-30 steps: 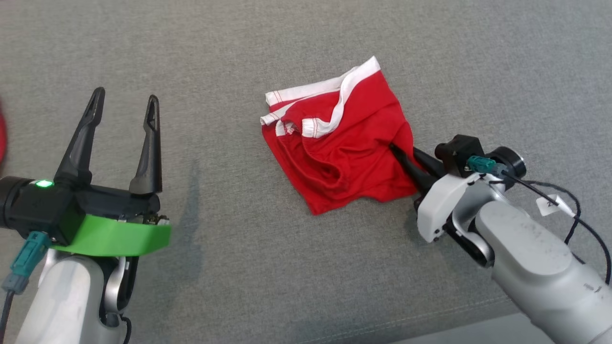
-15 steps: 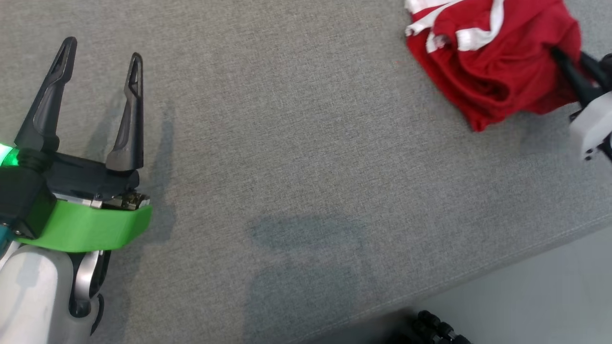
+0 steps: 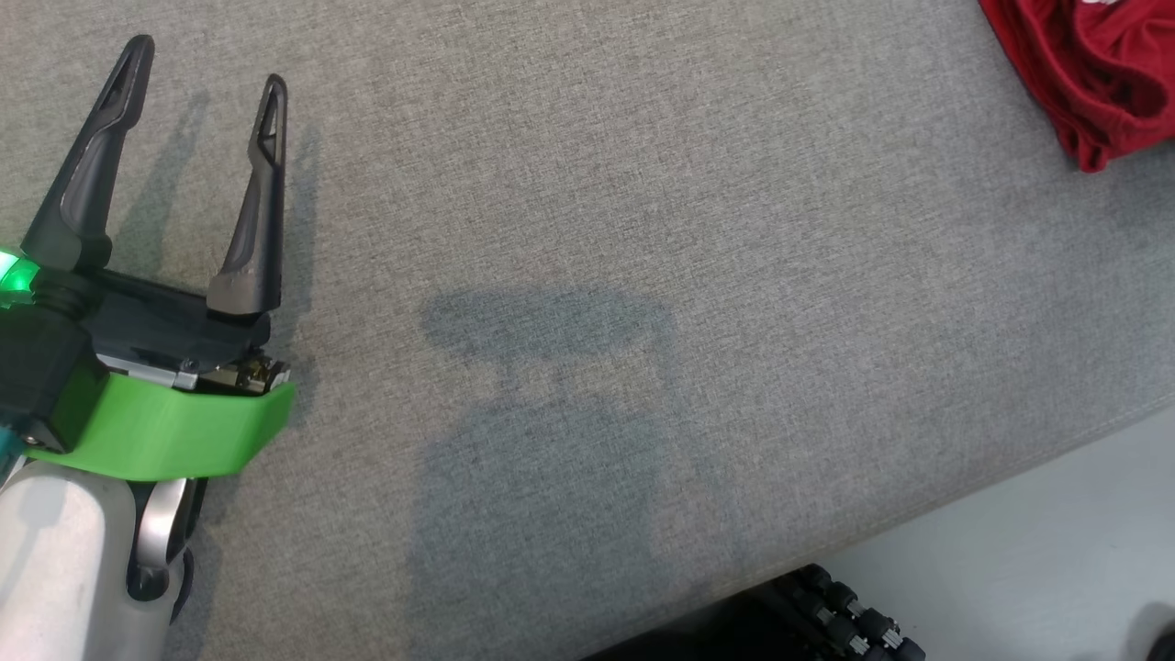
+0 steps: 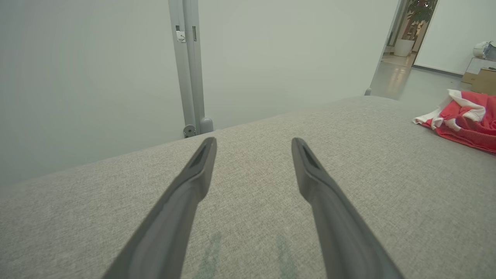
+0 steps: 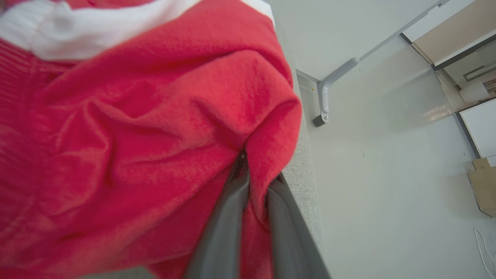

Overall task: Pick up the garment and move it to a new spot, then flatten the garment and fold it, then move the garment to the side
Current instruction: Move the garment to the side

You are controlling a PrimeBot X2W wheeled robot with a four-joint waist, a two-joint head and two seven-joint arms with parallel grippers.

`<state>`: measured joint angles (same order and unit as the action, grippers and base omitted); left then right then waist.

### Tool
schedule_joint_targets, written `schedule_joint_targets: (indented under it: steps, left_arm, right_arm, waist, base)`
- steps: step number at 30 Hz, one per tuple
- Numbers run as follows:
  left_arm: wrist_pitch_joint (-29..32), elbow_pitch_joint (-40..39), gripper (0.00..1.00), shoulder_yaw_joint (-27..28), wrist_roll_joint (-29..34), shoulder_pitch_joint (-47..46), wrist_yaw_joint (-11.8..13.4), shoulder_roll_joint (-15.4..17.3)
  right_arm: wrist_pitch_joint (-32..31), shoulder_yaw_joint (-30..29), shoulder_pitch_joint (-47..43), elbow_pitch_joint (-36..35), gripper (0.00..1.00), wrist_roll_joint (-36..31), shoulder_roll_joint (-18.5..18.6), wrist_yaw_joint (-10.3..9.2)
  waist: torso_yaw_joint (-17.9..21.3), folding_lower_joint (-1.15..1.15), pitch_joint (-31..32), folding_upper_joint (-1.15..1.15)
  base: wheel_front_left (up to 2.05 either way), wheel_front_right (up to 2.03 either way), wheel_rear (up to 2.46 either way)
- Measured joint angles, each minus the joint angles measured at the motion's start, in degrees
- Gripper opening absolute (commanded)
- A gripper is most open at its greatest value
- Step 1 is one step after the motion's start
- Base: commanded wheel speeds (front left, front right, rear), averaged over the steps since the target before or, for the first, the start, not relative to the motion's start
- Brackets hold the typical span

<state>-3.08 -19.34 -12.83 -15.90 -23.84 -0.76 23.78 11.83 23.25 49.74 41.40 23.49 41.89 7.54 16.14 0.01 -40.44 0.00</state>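
We note the left gripper (image 3: 206,64) spread wide above the grey cushion (image 3: 587,229). The right gripper (image 5: 255,174) pinches the red garment (image 3: 1097,83) (white trim), which lies by the cushion's edge and crowds its camera.

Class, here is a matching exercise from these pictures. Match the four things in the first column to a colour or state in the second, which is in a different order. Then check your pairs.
Column A
1. left gripper
2. right gripper
3. garment
4. padded surface

Column B
a. grey woven fabric
b. shut on red cloth
c. red with white trim
d. wide open, holding nothing

Pairs: 1-d; 2-b; 3-c; 4-a
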Motion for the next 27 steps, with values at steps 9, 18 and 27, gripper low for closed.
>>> schedule_joint_targets:
  steps: [9,18,27]
  left_arm:
    - [-0.5,1.2,1.00,-0.4,0.0,-0.2,0.3,0.0]
    - [-3.1,4.1,1.00,-0.3,-1.5,2.0,1.6,-1.6]
    - [-5.6,7.2,1.00,0.4,-2.9,5.7,3.4,-3.2]
  right_arm:
    - [2.6,-9.1,-2.2,2.4,1.00,0.5,-3.9,0.00]
    - [3.2,-23.7,-12.8,-12.6,1.00,0.0,-11.6,0.00]
    - [3.2,-28.6,-24.9,-28.0,1.00,-5.2,-24.1,-0.01]
  waist:
    - [-0.4,0.00,1.0,0.00]
    - [-0.7,0.00,5.5,0.00]
    - [-2.7,-0.01,11.2,0.00]
  base:
    - [0.00,0.00,0.00]
    - [0.00,0.00,0.00]
    - [0.00,0.00,0.00]
